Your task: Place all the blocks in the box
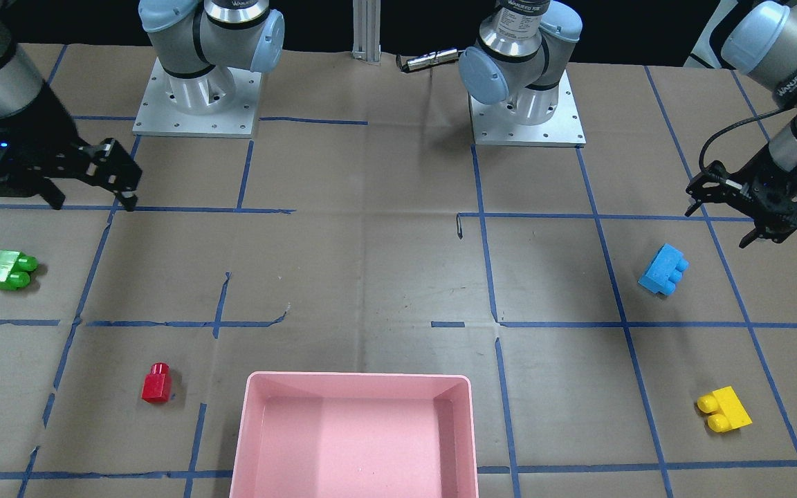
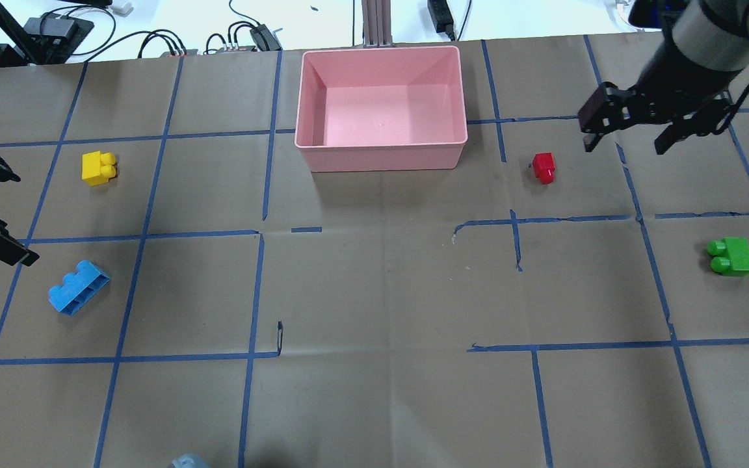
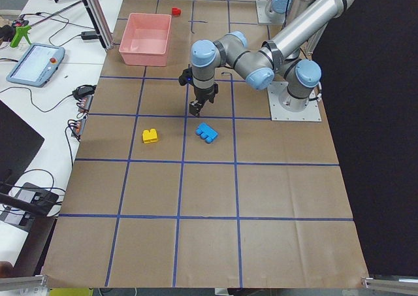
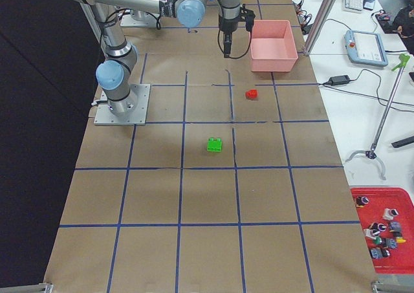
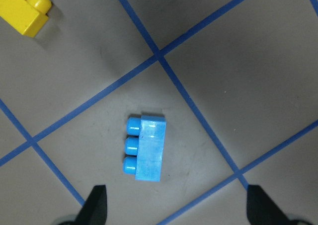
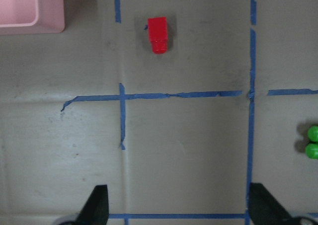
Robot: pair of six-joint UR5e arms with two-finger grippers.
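1. the step in hand, as i judge it, is the very start: an approach to a first pick. no block is in the box, and neither gripper holds anything.
2. nearest the robot, on its left side, the blue three-stud block (image 2: 78, 287) lies on its side on the brown paper (image 2: 374, 292). the left gripper (image 5: 179, 210) hovers above it, pointing straight down, with its jaws wide apart. in the wrist view the block sits just ahead of the gap.
3. the next move there likely calls for a short shift forward to centre on the block, then a straight descent. the jaws would close across the studs and the base, so a wrist turn may offer flatter faces.
4. on the right side, the green two-stud block (image 2: 731, 255) lies on its side, well apart from the rest.
5. farther out, the right gripper (image 2: 626, 144) hangs raised, pointing down, jaws wide apart. the red one-stud block (image 2: 544, 167) lies ahead of it in its wrist view. i cannot tell whether it is aiming for red or green.
6. the yellow two-stud block (image 2: 97, 168) lies on the left, beyond the blue one.
7. farthest, the pink box (image 2: 381, 156) sits mid-table with nothing inside.
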